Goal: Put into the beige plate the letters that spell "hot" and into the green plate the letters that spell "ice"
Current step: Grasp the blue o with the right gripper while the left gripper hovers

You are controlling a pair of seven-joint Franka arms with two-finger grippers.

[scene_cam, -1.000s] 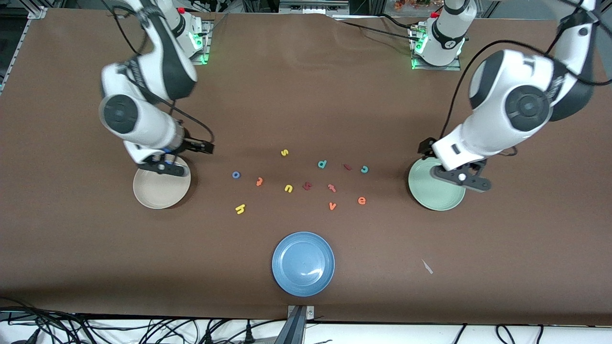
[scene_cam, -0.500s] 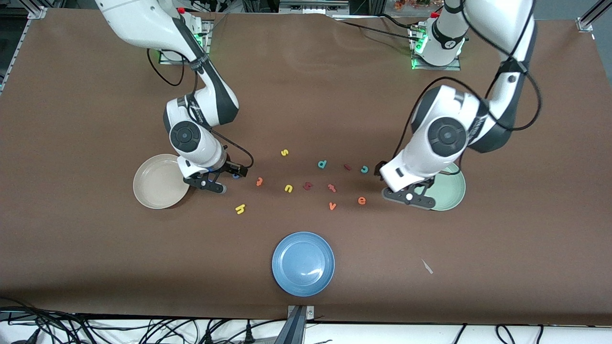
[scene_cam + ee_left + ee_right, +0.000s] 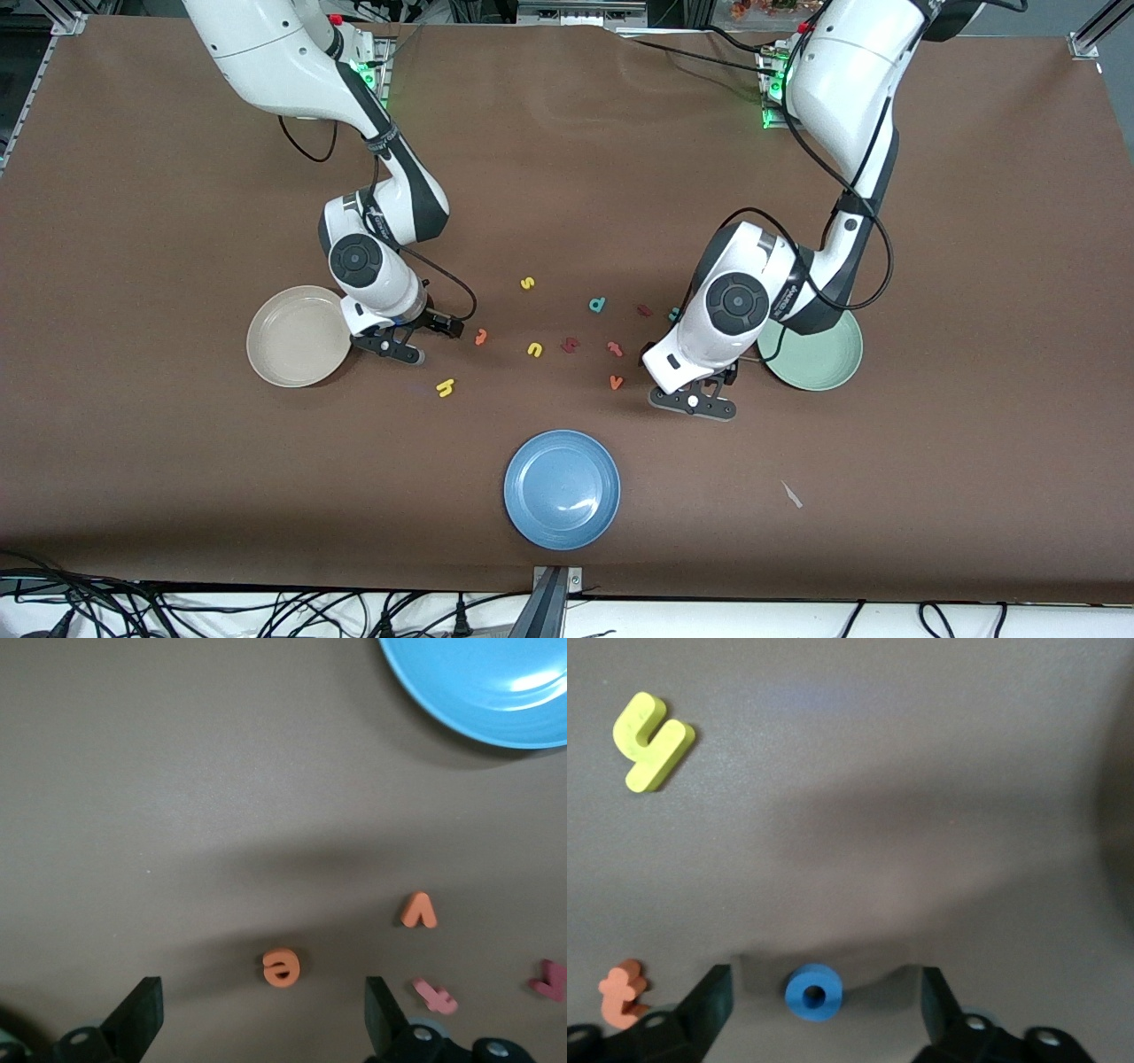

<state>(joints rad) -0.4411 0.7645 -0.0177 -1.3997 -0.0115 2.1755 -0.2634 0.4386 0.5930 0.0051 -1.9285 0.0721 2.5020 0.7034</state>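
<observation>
I see brown matte table (image 3: pixel 567 177), cables along the front edge. Right gripper (image 3: pixel 819 1005) fingers apart astride blue o (image 3: pixel 814 992), 3 o'clock of beige plate (image 3: pixel 292 341). Left gripper (image 3: pixel 264 1020) spread over orange e (image 3: pixel 282 966), 9 o'clock of green plate (image 3: pixel 824 359).

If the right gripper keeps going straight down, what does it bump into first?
Probably the blue o: it lies between the right gripper's open fingers, straddled but seemingly not yet touched. Otherwise, the bare table.
</observation>
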